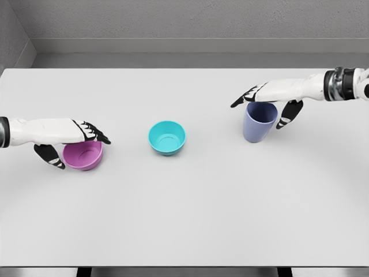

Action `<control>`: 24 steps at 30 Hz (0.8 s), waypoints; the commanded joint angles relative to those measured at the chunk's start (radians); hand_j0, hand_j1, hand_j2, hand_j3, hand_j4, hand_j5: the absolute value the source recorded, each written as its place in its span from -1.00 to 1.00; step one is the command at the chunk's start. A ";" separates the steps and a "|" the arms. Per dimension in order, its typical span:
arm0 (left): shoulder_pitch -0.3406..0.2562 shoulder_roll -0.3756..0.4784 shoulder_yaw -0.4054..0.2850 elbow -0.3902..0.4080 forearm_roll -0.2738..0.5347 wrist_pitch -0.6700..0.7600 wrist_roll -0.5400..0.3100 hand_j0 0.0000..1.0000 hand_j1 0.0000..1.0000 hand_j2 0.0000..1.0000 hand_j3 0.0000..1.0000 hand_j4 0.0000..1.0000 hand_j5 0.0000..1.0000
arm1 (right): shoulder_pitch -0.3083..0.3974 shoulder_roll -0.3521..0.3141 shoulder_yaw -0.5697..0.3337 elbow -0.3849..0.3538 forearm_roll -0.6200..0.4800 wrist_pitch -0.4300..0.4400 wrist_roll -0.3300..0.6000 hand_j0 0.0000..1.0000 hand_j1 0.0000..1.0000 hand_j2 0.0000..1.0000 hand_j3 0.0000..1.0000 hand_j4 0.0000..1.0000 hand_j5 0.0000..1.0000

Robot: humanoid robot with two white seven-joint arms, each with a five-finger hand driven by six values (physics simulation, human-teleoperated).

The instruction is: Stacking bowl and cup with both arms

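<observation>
A pink bowl sits on the white table at the left. My left hand hovers over it with fingers stretched across its far rim and the thumb low at its left side; the hand is open. A teal bowl stands alone in the middle. At the right stands a blue-violet cup, upright. My right hand straddles its rim, fingers on the left and thumb on the right, spread wider than the cup.
The table's far edge meets a grey wall. Its front half is bare white surface.
</observation>
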 commanded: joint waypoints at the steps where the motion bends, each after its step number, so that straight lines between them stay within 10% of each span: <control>1: 0.000 -0.004 0.002 0.006 0.007 0.002 0.000 1.00 1.00 1.00 1.00 1.00 1.00 | 0.000 0.002 0.002 0.005 -0.006 0.003 0.000 1.00 1.00 1.00 1.00 1.00 1.00; 24: 0.006 -0.021 0.002 0.053 0.005 0.002 0.000 1.00 1.00 1.00 1.00 1.00 1.00 | 0.000 0.013 0.012 0.031 -0.003 0.003 0.000 1.00 1.00 1.00 1.00 1.00 1.00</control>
